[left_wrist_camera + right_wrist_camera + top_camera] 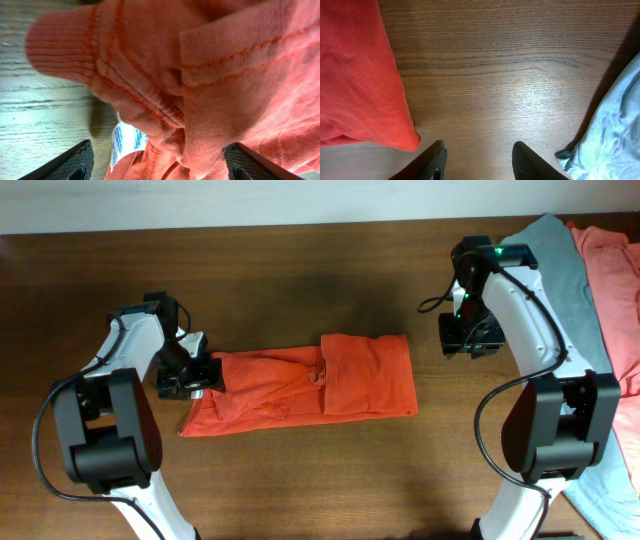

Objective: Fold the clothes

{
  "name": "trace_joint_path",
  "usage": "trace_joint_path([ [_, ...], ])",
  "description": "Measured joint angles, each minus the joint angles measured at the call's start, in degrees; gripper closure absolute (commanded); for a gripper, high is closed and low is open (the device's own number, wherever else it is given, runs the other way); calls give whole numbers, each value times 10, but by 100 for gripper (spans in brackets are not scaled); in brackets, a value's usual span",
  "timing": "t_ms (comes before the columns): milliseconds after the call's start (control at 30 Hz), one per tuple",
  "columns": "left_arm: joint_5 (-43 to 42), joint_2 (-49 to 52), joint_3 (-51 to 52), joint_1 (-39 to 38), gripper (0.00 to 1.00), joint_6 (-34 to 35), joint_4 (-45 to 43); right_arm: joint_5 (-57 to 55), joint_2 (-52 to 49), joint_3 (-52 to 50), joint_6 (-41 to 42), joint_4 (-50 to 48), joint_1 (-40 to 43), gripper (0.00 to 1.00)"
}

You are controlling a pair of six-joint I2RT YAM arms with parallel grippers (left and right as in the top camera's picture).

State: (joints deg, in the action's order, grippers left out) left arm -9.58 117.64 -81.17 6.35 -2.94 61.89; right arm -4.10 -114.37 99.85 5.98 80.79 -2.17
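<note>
Shirt collar [65,47] and white tag [125,142] between parted left fingers [70,165], partly seen overhead; right fingers [432,160] parted, empty

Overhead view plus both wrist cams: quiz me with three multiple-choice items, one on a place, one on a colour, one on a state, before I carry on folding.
1. Where is the left gripper?
A. At the left end of the orange-red shirt.
B. At its right end.
C. Far off to the right, clear of it.

2. What colour is the shirt at the centre of the table?
A. Grey.
B. Green.
C. Orange-red.

3. How is the right gripper?
A. Shut on the orange-red shirt.
B. Open over bare table, holding nothing.
C. Shut tight, fingers touching.

Answers:
1 A: the overhead view puts it at that end, and cloth fills its wrist view.
2 C: the overhead view shows the colour plainly.
3 B: its wrist view shows only wood between its spread fingers.
</note>
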Motion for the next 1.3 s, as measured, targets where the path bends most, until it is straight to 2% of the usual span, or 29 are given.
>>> trace_joint_path([
  [200,-9,0,11,0,20,4,-30,0,0,0,0,0,0,52],
  [333,-31,-10,31,2,46,10,-50,0,0,0,0,0,0,52],
  [367,-39,-11,35,2,49,8,-50,0,0,0,0,0,0,52],
  [433,-50,-11,38,2,63,8,-50,0,0,0,0,0,0,52],
  [500,-59,-11,43,2,72,7,-49,0,0,0,0,0,0,52],
  [567,-68,-10,46,2,89,6,-50,0,0,0,0,0,0,52],
  [667,-77,-9,47,3,99,1,-49,0,0,0,0,0,0,52],
  [933,-42,2,-11,48,99,-1,33,0,0,0,0,0,0,52],
  [1133,23,2,-133,129,99,-1,102,0,0,0,0,0,0,52],
  [1300,45,2,-242,181,99,-1,174,0,0,0,0,0,0,52],
])
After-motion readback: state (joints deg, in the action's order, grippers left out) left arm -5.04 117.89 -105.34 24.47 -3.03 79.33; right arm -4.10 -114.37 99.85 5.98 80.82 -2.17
